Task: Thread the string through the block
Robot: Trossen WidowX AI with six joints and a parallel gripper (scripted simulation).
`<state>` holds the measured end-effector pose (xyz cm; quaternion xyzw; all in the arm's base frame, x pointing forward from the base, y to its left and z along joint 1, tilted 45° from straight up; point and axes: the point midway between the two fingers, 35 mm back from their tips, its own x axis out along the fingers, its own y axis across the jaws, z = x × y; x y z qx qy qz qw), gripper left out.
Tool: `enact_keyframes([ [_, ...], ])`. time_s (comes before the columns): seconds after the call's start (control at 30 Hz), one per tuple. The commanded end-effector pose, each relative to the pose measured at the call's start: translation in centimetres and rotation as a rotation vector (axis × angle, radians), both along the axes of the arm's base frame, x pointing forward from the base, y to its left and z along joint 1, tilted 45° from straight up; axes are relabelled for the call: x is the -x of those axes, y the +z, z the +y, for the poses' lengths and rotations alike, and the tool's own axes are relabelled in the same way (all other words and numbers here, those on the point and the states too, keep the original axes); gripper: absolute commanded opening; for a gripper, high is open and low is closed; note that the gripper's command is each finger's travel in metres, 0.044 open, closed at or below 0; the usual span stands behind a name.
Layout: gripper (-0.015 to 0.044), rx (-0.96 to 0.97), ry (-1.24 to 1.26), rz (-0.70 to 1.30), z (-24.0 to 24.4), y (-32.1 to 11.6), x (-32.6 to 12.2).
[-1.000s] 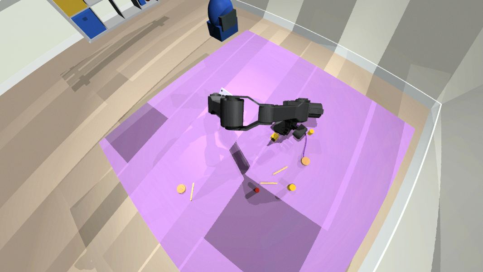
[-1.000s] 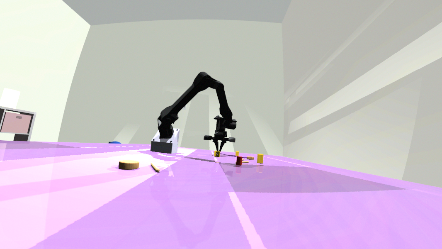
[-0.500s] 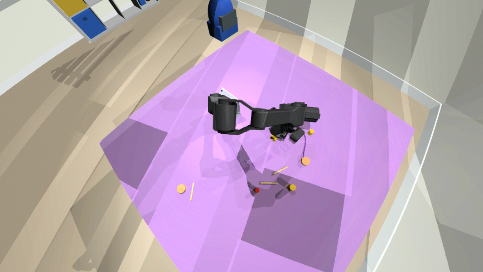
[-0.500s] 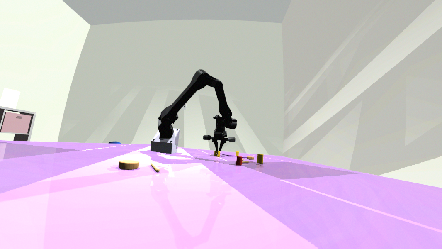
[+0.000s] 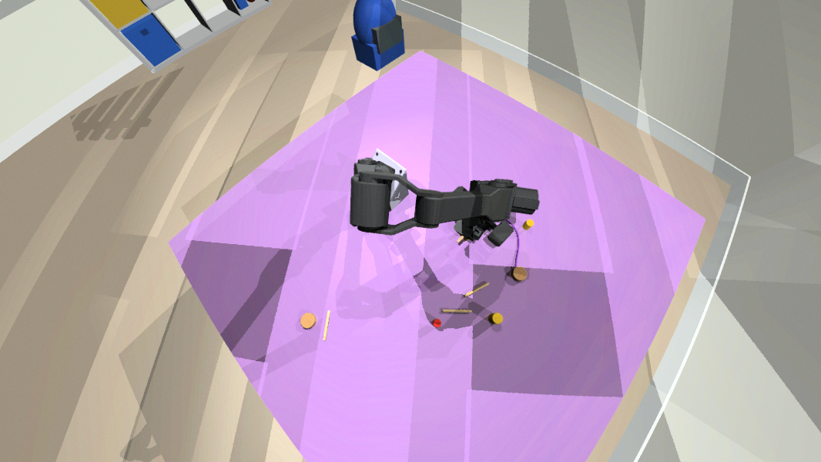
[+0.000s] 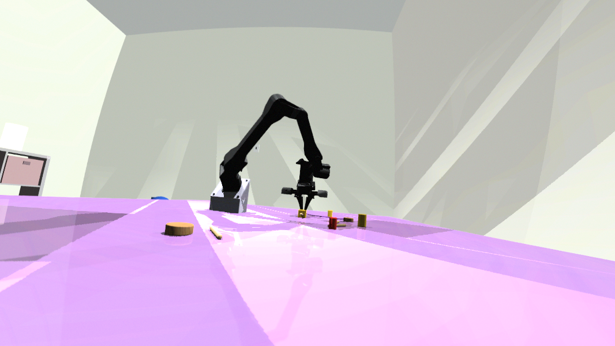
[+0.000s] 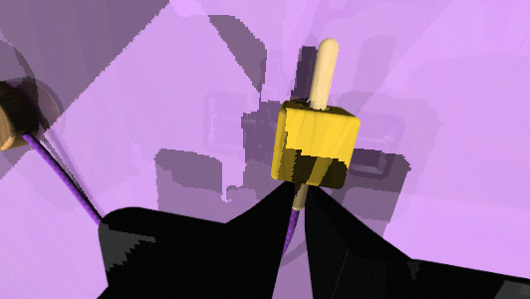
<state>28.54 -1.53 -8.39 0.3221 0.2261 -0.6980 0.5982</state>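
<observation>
The yellow block point(image 6: 302, 213) point(image 7: 319, 142) stands on the table. The wooden stick point(image 7: 325, 75) point(image 5: 460, 239) runs through its hole: the rounded tip sticks well out of the far side, a short rear end shows on the near side. My gripper point(image 7: 299, 190) point(image 6: 304, 209) is shut on that rear end, with the fingertips close against the block's near face. The purple string point(image 7: 65, 179) point(image 5: 517, 246) leaves the stick's rear end, passes behind the fingers and curves to the round wooden button point(image 5: 519, 273) point(image 7: 15, 115) point(image 6: 348, 219). The arm hides the block in the top view.
A small yellow cylinder point(image 5: 529, 224) point(image 6: 330, 213) stands near the string. Two loose sticks point(image 5: 477, 289) point(image 5: 457, 310), a red piece point(image 5: 436, 323) point(image 6: 332, 222) and a larger yellow cylinder point(image 5: 497, 317) point(image 6: 362, 220) lie beyond. A wooden disc point(image 5: 307, 319) point(image 6: 179, 228) and another stick point(image 5: 326, 326) are farther left.
</observation>
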Motion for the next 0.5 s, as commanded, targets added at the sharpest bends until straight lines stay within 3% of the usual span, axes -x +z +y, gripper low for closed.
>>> enact_keyframes([
  [0.0,0.0079,0.000,0.001,0.000,0.0,0.0,0.0],
  [0.07,0.0124,0.000,0.001,0.000,0.0,0.0,0.0],
  [0.47,0.0124,-0.003,0.000,0.001,5.6,5.7,-0.6],
])
